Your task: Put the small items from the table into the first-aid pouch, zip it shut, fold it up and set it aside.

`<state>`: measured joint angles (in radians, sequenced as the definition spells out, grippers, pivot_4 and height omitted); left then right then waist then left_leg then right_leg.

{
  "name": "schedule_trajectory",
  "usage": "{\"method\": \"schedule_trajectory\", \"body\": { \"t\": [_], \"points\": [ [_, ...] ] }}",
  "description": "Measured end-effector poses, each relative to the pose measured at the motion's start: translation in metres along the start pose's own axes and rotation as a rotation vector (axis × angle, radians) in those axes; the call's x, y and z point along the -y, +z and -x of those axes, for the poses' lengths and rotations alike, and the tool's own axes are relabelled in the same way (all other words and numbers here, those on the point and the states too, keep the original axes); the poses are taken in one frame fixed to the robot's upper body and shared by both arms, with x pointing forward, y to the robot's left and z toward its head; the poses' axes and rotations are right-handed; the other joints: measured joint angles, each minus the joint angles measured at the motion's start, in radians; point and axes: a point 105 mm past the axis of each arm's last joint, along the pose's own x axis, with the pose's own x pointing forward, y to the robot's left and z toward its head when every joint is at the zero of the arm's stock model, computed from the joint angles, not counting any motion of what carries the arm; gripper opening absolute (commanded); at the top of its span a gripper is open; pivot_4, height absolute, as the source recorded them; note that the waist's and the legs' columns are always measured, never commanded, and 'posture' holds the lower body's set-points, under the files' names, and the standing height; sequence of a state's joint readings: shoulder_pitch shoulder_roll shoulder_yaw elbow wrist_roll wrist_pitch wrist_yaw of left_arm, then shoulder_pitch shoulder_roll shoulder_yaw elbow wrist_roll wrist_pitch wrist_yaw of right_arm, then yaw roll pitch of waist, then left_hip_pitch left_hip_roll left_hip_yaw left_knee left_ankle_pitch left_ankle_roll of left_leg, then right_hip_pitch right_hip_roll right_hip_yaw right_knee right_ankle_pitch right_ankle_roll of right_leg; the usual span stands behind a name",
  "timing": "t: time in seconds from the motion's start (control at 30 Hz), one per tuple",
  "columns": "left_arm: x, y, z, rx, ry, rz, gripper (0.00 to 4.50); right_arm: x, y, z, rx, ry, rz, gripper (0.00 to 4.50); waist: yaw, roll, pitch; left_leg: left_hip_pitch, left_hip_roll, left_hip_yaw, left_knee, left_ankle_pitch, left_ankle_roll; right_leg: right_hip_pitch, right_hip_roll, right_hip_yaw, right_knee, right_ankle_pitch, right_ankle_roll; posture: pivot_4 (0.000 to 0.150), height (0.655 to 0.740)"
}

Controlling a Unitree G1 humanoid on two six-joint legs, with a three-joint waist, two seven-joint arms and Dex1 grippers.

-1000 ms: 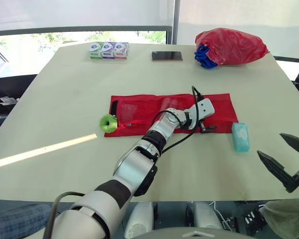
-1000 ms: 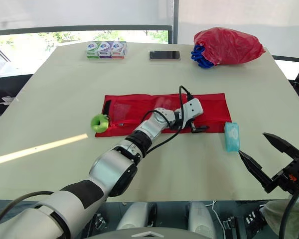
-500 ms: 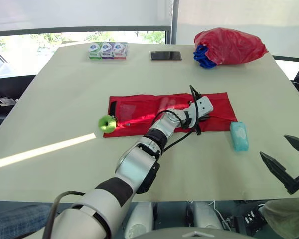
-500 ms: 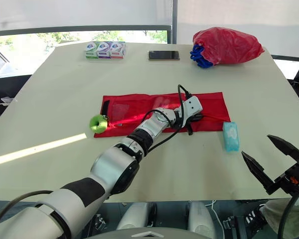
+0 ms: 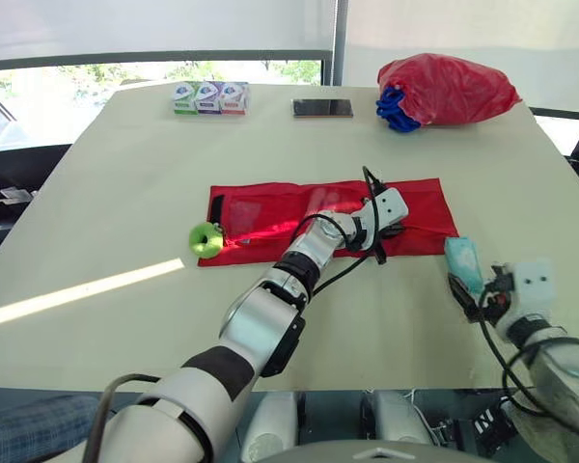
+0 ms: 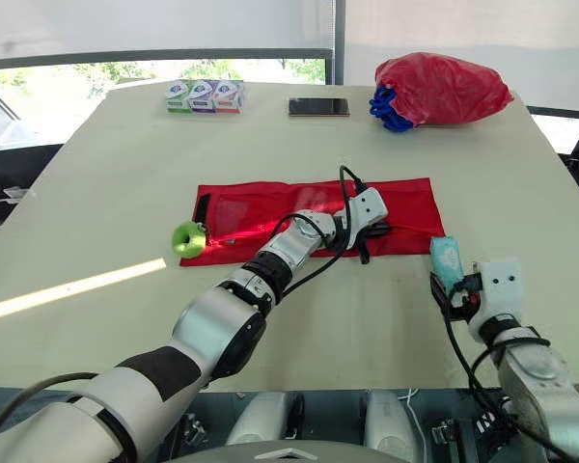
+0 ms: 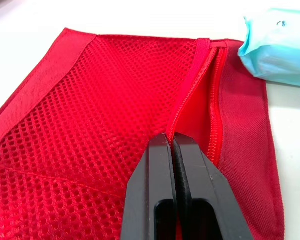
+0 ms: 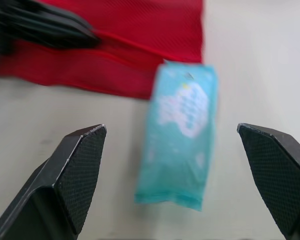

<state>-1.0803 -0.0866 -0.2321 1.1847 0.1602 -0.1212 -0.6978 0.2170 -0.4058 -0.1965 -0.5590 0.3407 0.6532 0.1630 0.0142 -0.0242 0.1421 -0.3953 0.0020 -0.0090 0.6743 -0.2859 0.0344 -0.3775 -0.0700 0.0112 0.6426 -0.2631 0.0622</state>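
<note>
Clamps left gripper (image 7: 172,141), fingers pressed together, on the zipper edge of the red pouch (image 5: 261,207) lying flat on the table (image 5: 125,174); holds right gripper (image 8: 171,128) spread wide, either side of the teal packet (image 6: 445,258) just beside the pouch's right end

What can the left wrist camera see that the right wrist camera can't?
Left wrist view, not the right wrist one: the mesh pocket and the zipper of the red pouch, up close. Right wrist view, not the left wrist one: the right gripper, open wide, and the teal packet from end to end. Both: the pouch, the packet, and the left gripper, shut at the zipper's edge.
</note>
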Motion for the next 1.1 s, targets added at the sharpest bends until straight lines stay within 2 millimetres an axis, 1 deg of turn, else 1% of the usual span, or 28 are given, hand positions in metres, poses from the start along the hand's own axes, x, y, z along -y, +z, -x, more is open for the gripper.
{"method": "schedule_trajectory", "body": {
  "t": [0.07,0.1,0.17,0.2,0.23,0.27,0.3,0.33,0.37,0.4,0.43,0.53,0.67,0.7,0.73,0.83,0.97,1.0,1.1],
  "points": [
    [-0.001,-0.001,0.001,-0.001,0.001,0.002,0.07,-0.001,-0.003,-0.005,-0.017,-0.005,0.013,4.50,-0.002,0.000,0.000,0.000,0.000,0.000,0.000,0.000,0.000,0.000,0.000,0.000,0.000,0.000,0.000,0.150,0.7400],
    [-0.001,-0.001,0.001,-0.002,-0.001,0.004,0.02,-0.001,-0.005,-0.010,-0.024,-0.016,0.013,4.25,-0.003,0.000,0.000,0.000,0.000,0.000,0.000,0.000,0.000,0.000,0.000,0.000,0.000,0.000,0.000,0.150,0.7400],
    [-0.001,-0.001,0.001,-0.001,-0.002,0.004,0.00,0.001,-0.006,-0.012,-0.029,-0.029,0.014,3.79,-0.002,0.000,0.000,0.000,0.000,0.000,0.000,0.000,0.000,0.000,0.000,0.000,0.000,0.000,0.000,0.150,0.7400],
    [-0.001,-0.001,0.001,0.001,-0.004,0.003,0.00,0.002,-0.006,-0.012,-0.031,-0.033,0.020,3.39,-0.003,0.000,0.000,0.000,0.000,0.000,0.000,0.000,0.000,0.000,0.000,0.000,0.000,0.000,0.000,0.150,0.7400],
    [-0.001,0.000,0.002,0.003,-0.007,0.002,0.00,0.002,-0.006,-0.012,-0.031,-0.033,0.023,2.77,-0.003,0.000,0.000,0.000,0.000,0.000,0.000,0.000,0.000,0.000,0.000,0.000,0.000,0.000,0.000,0.150,0.7400],
    [-0.001,0.001,0.002,0.007,-0.009,-0.001,0.00,0.002,-0.006,-0.012,-0.031,-0.032,0.025,2.32,-0.003,0.000,0.000,0.000,0.000,0.000,0.000,0.000,0.000,0.000,0.000,0.000,0.000,0.000,0.000,0.150,0.7400],
    [-0.001,0.002,0.002,0.010,-0.009,-0.004,0.00,0.002,-0.006,-0.011,-0.031,-0.031,0.031,1.67,-0.002,0.000,0.000,0.000,0.000,0.000,0.000,0.000,0.000,0.000,0.000,0.000,0.000,0.000,0.000,0.150,0.7400],
    [-0.001,0.003,0.002,0.011,-0.009,-0.005,0.00,0.001,-0.005,-0.010,-0.028,-0.028,0.037,1.33,-0.002,0.000,0.000,0.000,0.000,0.000,0.000,0.000,0.000,0.000,0.000,0.000,0.000,0.000,0.000,0.150,0.7400],
    [-0.001,0.004,0.002,0.013,-0.009,-0.006,0.00,0.002,-0.003,-0.008,-0.027,-0.026,0.043,0.79,-0.001,0.000,0.000,0.000,0.000,0.000,0.000,0.000,0.000,0.000,0.000,0.000,0.000,0.000,0.000,0.150,0.7400],
    [-0.001,0.003,0.002,0.012,-0.010,-0.006,0.00,0.002,-0.002,-0.005,-0.029,-0.024,0.051,0.40,-0.001,0.000,0.000,0.000,0.000,0.000,0.000,0.000,0.000,0.000,0.000,0.000,0.000,0.000,0.000,0.150,0.7400],
    [-0.001,0.003,0.002,0.012,-0.012,-0.006,0.00,0.002,-0.002,-0.004,-0.034,-0.021,0.057,0.21,-0.002,0.000,0.000,0.000,0.000,0.000,0.000,0.000,0.000,0.000,0.000,0.000,0.000,0.000,0.000,0.150,0.7400],
    [0.000,0.002,0.003,0.010,-0.027,-0.004,0.00,-0.002,0.001,0.004,-0.056,0.023,0.057,0.20,-0.002,0.000,0.000,0.000,0.000,0.000,0.000,0.000,0.000,0.000,0.000,0.000,0.000,0.000,0.000,0.150,0.7400],
    [0.004,0.000,0.004,0.014,-0.058,-0.002,0.00,-0.020,0.015,0.010,-0.060,0.139,0.057,0.20,-0.008,0.000,0.000,0.000,0.000,-0.001,0.000,0.000,0.000,0.000,0.000,0.000,0.001,0.000,0.000,0.150,0.7400],
    [0.006,0.002,0.004,0.023,-0.080,-0.008,0.00,-0.029,0.020,0.011,-0.066,0.189,0.047,0.20,-0.007,0.000,0.000,0.000,0.000,-0.001,0.000,0.000,0.000,0.000,0.000,0.000,0.001,0.000,0.000,0.150,0.7400],
    [0.007,0.004,0.004,0.028,-0.088,-0.011,0.00,-0.031,0.021,0.010,-0.068,0.201,0.044,0.20,-0.006,0.000,0.000,0.000,0.000,-0.001,0.000,0.000,0.000,0.000,0.000,0.000,0.000,0.000,0.000,0.150,0.7400],
    [0.012,0.008,0.005,0.056,-0.118,-0.020,0.00,-0.042,0.018,0.007,-0.115,0.248,0.030,0.20,-0.002,0.000,0.000,0.000,0.000,0.000,0.000,0.000,0.000,0.000,0.000,0.000,0.000,0.000,0.000,0.150,0.7400],
    [0.022,0.008,0.006,0.081,-0.164,-0.005,0.00,-0.049,0.016,-0.002,-0.146,0.253,0.009,0.20,-0.002,0.000,0.000,0.000,0.000,-0.001,0.000,0.000,0.000,0.000,0.000,0.000,0.000,0.000,0.000,0.150,0.7400],
    [0.026,0.011,0.007,0.097,-0.179,-0.005,0.00,-0.050,0.016,-0.007,-0.148,0.245,-0.013,0.20,-0.002,0.000,0.000,0.000,0.000,-0.001,0.000,0.000,0.000,0.000,0.000,0.000,0.000,0.000,0.000,0.150,0.7400],
    [0.027,0.018,0.009,0.123,-0.185,-0.015,0.00,-0.051,0.021,-0.017,-0.133,0.222,-0.044,0.20,-0.001,0.001,0.000,0.000,0.000,-0.001,0.000,0.000,0.000,0.000,0.000,0.000,0.001,0.000,0.000,0.150,0.7400]
  ]
}}
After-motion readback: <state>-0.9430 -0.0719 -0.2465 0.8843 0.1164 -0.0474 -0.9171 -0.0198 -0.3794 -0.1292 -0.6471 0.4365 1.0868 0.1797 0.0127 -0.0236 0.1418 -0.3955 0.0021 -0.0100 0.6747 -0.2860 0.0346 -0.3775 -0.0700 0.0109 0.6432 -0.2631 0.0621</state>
